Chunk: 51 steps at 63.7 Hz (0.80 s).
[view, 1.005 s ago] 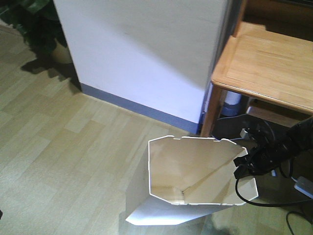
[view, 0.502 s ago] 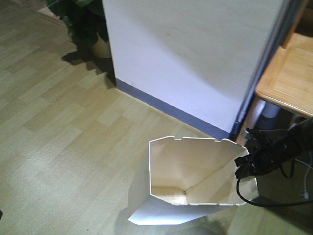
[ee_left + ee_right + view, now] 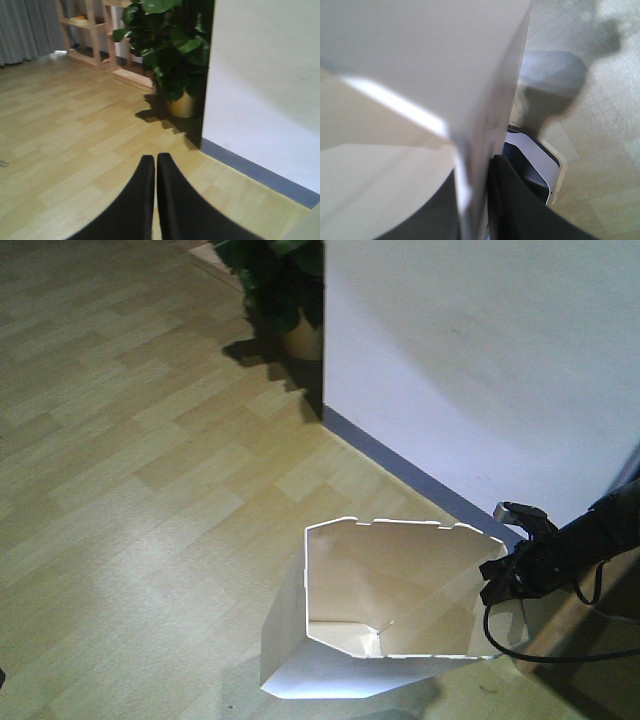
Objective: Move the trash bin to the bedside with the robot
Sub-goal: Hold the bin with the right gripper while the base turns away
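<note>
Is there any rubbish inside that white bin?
Empty: the front view looks down into the trash bin and shows only bare cream walls and floor.

This looks like a room in a home: a pale wood-plank floor [image 3: 130,440], a plain white wall [image 3: 480,350] with grey-blue skirting [image 3: 400,463], and a leafy plant [image 3: 170,45] in a gold pot [image 3: 182,105] at the wall's corner. Open wooden shelves [image 3: 90,30] and a grey curtain [image 3: 25,30] stand beyond, with a white bin [image 3: 320,670] held up in the right gripper.
</note>
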Available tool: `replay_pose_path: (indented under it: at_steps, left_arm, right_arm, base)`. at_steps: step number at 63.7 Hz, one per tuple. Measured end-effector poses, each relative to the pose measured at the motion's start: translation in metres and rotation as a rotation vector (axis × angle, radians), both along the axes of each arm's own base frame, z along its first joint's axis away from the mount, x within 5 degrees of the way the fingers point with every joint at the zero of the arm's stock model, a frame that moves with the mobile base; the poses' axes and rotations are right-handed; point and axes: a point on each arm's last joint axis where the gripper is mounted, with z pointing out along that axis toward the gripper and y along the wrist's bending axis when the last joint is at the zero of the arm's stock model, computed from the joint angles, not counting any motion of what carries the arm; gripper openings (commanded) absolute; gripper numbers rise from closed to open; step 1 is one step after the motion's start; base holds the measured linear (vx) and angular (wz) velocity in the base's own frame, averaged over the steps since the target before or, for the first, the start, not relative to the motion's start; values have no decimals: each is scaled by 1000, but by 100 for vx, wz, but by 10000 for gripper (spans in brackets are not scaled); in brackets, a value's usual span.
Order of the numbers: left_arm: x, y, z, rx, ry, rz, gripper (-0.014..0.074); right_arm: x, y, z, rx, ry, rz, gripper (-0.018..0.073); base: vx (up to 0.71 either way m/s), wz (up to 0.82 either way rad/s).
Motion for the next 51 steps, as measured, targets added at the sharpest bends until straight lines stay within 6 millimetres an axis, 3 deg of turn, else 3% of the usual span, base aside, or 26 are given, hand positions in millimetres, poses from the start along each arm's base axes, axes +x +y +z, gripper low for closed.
replay_pose_path:
  at_steps: [51]
  left_arm:
    - [0, 0, 0, 0, 0, 0, -6]
  right_arm:
    - [0, 0, 0, 0, 0, -1, -5]
  base:
    - [15, 60]
